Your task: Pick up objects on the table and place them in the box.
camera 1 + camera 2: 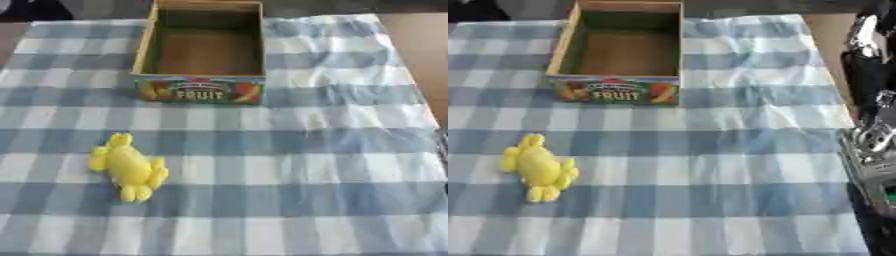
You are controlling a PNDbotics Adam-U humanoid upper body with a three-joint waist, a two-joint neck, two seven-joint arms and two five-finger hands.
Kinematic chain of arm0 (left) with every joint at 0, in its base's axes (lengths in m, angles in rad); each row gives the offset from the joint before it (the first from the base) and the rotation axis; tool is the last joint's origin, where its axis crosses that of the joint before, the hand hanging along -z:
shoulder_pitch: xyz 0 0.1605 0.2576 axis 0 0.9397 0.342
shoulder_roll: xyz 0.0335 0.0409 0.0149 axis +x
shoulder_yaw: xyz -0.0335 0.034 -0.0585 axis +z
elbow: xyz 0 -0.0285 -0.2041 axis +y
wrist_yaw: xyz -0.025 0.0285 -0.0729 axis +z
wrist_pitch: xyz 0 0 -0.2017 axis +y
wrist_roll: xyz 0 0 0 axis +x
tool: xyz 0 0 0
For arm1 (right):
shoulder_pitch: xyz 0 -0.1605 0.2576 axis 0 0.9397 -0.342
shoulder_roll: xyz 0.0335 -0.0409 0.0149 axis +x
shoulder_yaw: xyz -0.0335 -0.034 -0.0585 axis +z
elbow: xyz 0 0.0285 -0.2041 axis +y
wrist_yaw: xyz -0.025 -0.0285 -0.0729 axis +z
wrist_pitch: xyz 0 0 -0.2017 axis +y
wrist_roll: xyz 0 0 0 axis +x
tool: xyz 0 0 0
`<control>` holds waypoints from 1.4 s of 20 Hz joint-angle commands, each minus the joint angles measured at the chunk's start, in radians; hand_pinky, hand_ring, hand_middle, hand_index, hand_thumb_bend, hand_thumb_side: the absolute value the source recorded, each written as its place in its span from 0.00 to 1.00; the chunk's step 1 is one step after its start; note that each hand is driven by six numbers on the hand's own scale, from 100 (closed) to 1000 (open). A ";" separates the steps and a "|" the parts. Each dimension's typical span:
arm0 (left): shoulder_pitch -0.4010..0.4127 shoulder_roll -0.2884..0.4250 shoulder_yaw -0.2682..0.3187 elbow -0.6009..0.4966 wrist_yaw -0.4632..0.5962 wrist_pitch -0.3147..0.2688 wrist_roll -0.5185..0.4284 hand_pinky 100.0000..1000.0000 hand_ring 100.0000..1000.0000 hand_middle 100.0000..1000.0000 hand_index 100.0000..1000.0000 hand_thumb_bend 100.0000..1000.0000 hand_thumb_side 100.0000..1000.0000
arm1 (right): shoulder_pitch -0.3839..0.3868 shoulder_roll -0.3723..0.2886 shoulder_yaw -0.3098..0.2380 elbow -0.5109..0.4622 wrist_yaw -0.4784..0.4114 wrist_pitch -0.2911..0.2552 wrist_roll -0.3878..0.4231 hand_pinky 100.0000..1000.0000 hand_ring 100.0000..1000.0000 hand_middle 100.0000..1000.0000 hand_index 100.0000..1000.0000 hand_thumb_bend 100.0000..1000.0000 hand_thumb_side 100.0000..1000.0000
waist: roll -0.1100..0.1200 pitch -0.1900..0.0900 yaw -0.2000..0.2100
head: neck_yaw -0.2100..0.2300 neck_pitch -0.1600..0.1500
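- Right hand (874,150): black and silver parts at the right edge of the right eye view, off the side of the cloth; whether it is open or closed cannot be told. The left hand shows in no view
- Checked cloth (306,150): blue and white, covering the table (826,30); lightly creased on the right side, between the hand and the work. A reach made above the cloth rather than along it should avoid dragging the folds
- Yellow toy (129,166): the one object seen to pick up. It lies flat on the cloth at near left, well apart from the right hand, with its long axis slanting and small lobes at both ends. It lies nearer the left arm's side, so that arm seems the better choice. A grasp from above across the narrower middle, not over the lobes, looks most secure
- Box (144,45): open-topped, marked FRUIT on its front wall, standing at the far centre, well apart from the toy; nothing is seen inside
- Step in hand, as judged: approach and grasp, nothing yet placed. Lift the toy above the front wall before carrying it forward, and release over the middle of the floor
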 commanded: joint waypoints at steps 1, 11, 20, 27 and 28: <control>-0.013 0.029 0.000 -0.020 -0.001 -0.003 -0.001 0.61 0.64 0.62 0.86 0.00 0.66 | -0.008 -0.021 -0.002 -0.020 -0.005 -0.001 0.003 0.65 0.45 0.39 0.67 0.00 0.34 | 0.002 -0.015 -0.001 | 0.002 -0.001; -0.165 0.318 -0.011 -0.020 -0.208 -0.034 0.031 0.62 0.65 0.65 0.87 0.00 0.53 | 0.001 -0.040 0.002 -0.020 0.008 -0.001 0.013 0.65 0.46 0.40 0.68 0.00 0.39 | 0.017 -0.034 -0.002 | 0.004 0.008; -0.246 0.518 -0.068 -0.020 -0.422 0.031 -0.089 0.64 0.68 0.68 0.90 0.00 0.54 | 0.008 -0.069 0.032 -0.020 0.138 0.003 0.215 0.72 0.59 0.53 0.83 0.00 0.77 | 0.025 -0.042 -0.002 | 0.008 0.004; -0.282 0.600 -0.104 -0.020 -0.488 0.053 -0.241 0.65 0.69 0.70 0.91 0.00 0.51 | 0.001 -0.099 0.006 -0.020 0.137 -0.020 0.436 0.70 0.56 0.48 0.77 0.00 0.72 | 0.027 -0.037 -0.008 | 0.027 -0.006; -0.286 0.611 -0.109 -0.020 -0.497 0.054 -0.253 0.65 0.69 0.70 0.91 0.00 0.51 | 0.000 -0.104 0.002 -0.020 0.135 -0.021 0.431 0.70 0.55 0.47 0.76 0.00 0.72 | 0.027 -0.035 -0.009 | 0.030 -0.008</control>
